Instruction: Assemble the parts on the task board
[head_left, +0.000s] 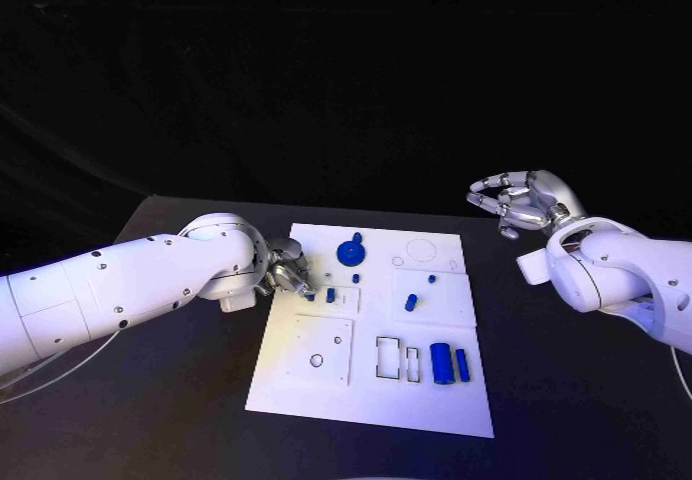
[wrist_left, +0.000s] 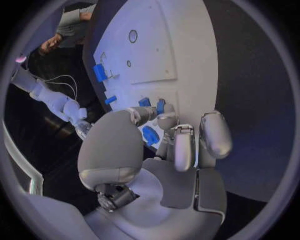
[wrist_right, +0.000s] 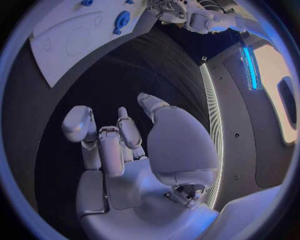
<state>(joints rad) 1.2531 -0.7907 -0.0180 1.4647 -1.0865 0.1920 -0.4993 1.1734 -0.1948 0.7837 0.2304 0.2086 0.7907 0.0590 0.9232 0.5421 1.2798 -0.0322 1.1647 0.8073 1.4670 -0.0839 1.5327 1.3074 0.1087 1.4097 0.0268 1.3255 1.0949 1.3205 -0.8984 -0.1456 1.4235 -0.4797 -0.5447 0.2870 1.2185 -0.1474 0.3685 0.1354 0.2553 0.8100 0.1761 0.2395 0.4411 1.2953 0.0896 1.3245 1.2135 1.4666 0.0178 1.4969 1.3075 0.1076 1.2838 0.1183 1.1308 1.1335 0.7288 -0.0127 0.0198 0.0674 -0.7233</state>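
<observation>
The left hand (head_left: 289, 272) rests at the left edge of the white task board (head_left: 296, 385), fingertips (wrist_left: 166, 120) pinching a small blue part (wrist_left: 160, 106). The right hand (head_left: 522, 201) hovers empty, fingers loosely curled, above the black counter (head_left: 577, 400) right of the board.

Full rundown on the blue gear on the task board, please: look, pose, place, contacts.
The blue gear is a round, toothed disc of matte blue, plastic by the look, with a raised stub at its middle. It lies flat on the white task board, near the far edge, about midway across. Only a small blue part at its far edge touches it: the left hand works at small blue parts nearer the board's left edge, and the right hand hangs above the table off the board.
</observation>
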